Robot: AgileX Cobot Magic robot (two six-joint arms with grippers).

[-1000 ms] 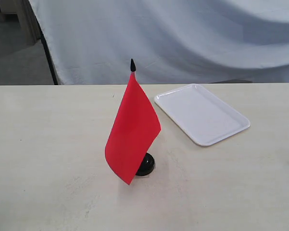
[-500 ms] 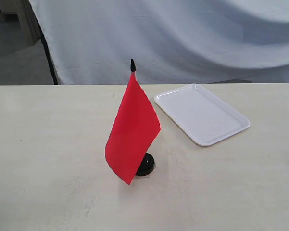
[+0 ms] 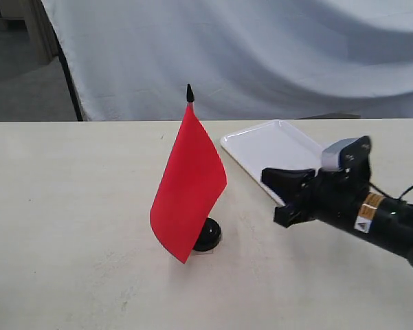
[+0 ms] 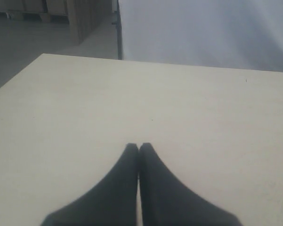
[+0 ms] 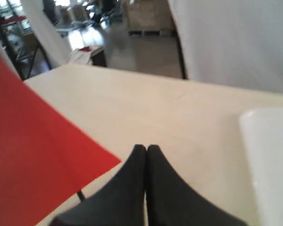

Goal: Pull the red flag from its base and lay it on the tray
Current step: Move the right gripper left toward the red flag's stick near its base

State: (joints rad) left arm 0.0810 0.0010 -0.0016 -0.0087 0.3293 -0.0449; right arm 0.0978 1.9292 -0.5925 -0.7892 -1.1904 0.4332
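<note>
Half a second earlier the exterior view showed no arm. Since then my right gripper had come in from the right side and hung over the near end of the tray, pointing toward the red flag. Its jaws were pressed together with nothing between them (the right wrist view showed the two black fingers touching along their length). The flag had stayed upright in the base on the table, left of the tray and apart from it, cloth hanging down over the base's left side. The tray, where my arm did not cover it, showed only its white surface. My left gripper was likewise closed tight on nothing, above bare tabletop.
</note>
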